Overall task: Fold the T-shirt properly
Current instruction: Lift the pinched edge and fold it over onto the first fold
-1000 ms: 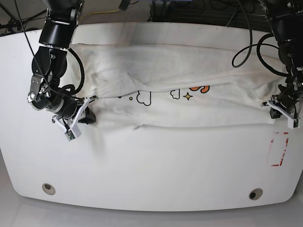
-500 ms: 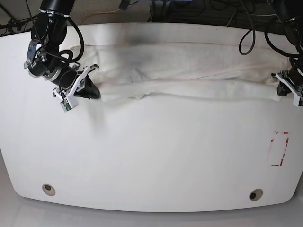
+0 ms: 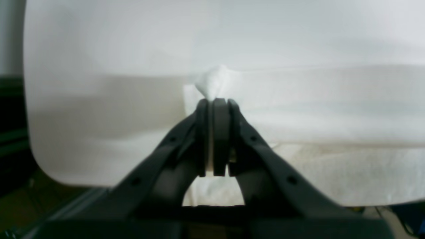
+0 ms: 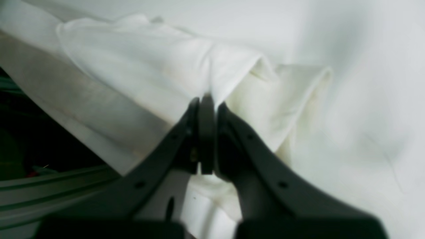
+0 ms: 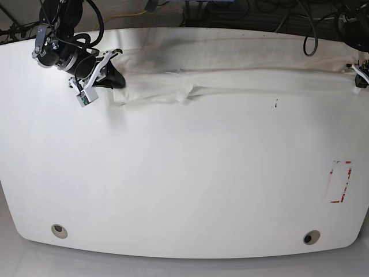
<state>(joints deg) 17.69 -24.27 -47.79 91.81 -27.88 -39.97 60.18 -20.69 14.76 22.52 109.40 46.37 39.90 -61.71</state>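
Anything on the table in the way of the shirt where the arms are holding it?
Nothing visible. Both the left gripper and the right gripper are shut directly on the T-shirt, stretched along the far side of the table. Only a small dark speck lies near it.

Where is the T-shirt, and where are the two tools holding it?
T-shirt (image 5: 242,81): base view, middle of the stretched white band.
Left tool (image 3: 214,101): left wrist view, shut tips pinching cloth.
Right tool (image 4: 206,99): right wrist view, shut tips pinching a fold.
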